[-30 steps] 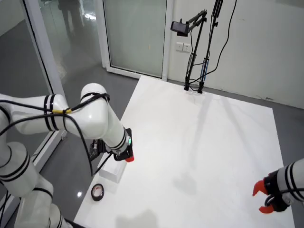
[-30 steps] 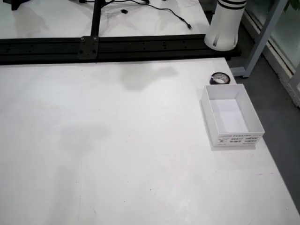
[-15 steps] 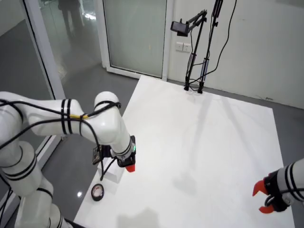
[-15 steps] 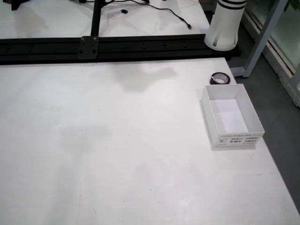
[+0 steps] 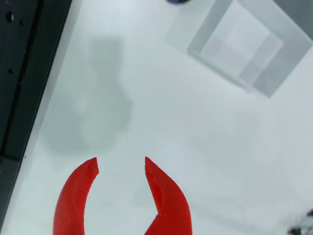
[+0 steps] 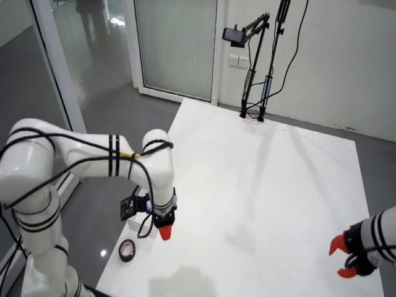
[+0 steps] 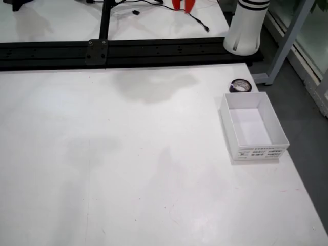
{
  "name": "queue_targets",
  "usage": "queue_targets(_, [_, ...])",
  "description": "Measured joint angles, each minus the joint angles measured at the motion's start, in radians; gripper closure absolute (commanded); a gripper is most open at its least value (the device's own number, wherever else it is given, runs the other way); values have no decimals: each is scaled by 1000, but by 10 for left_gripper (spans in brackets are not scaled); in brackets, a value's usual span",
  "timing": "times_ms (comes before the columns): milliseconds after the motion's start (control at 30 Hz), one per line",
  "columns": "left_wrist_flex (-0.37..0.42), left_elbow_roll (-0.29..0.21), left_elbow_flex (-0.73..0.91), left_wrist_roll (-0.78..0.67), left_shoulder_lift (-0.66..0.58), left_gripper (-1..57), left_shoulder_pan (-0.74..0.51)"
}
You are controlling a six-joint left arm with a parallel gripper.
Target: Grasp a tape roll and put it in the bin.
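Note:
A dark tape roll (image 7: pixel 239 86) lies flat on the white table, just behind the white open-topped bin (image 7: pixel 253 128) in the fixed table view. In the room view the tape roll (image 6: pixel 127 250) sits near the table's left corner, and the arm covers the bin. My gripper (image 6: pixel 164 232) hangs above the table, to the right of the roll. In the view that rides on the gripper, my red gripper (image 5: pixel 121 161) is open and holds nothing. The empty bin (image 5: pixel 239 44) shows far up right, and the tape roll (image 5: pixel 178 1) only peeks in at the top edge.
A black rail (image 7: pixel 128 51) runs along the table's far side in the table view, with a white arm base (image 7: pixel 247 28) behind the roll. A second arm's red gripper (image 6: pixel 346 257) stays still at the lower right of the room view. A camera stand (image 6: pixel 253 62) stands at the far end.
My arm has swung away from above the bin, rightward and nearer in the room view. The red fingertips now show at the top edge of the table view. Tape and bin have not moved.

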Motion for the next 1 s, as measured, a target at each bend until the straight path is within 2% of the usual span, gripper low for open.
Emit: queue_targets(1000, [58,-18,24,41,328,353,174])
